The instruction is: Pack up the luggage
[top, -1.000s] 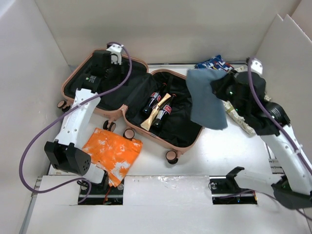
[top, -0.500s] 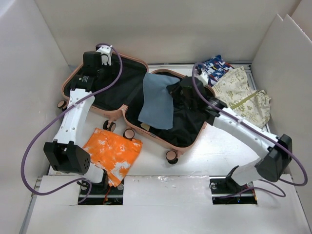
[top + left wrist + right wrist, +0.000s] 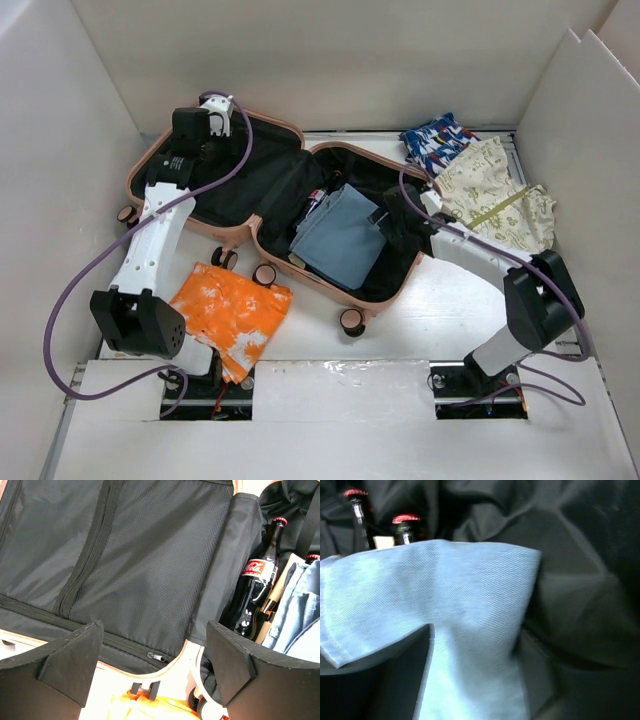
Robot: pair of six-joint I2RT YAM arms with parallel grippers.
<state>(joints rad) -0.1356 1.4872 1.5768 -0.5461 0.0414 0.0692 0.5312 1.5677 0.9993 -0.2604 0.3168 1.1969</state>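
Since the folded denim garment (image 3: 335,240) lies across the right-hand shell, the step in hand is judged to be its release and the clearing of the right gripper (image 3: 382,218). That gripper is seen low inside the same shell, at the garment's right edge. Whether its fingers are parted or pinching the cloth cannot be told from its wrist view, where pale blue fabric fills most of the frame. The left gripper (image 3: 155,630) is held spread wide, with nothing between its fingers, over the mesh-lined shell at the upper left of the overhead frame.

For the release to be done well, the cloth should be fully let go before any lift, and the lift should be made straight up so that no hem is dragged over the rim. The cola bottles (image 3: 255,595) beneath (two red caps are visible) should not be knocked.

The luggage (image 3: 308,292) is found left of centre, opened flat with both linings turned upward. The two shells are spread from upper left toward the centre. Each shell's long axis is set from the bottom of the frame upward and slightly rightward, with the caster end pointed toward the bottom edge.

An orange cloth (image 3: 230,310) at lower left, a navy patterned cloth (image 3: 435,142) and a cream floral garment (image 3: 495,195) at upper right are not yet packed.
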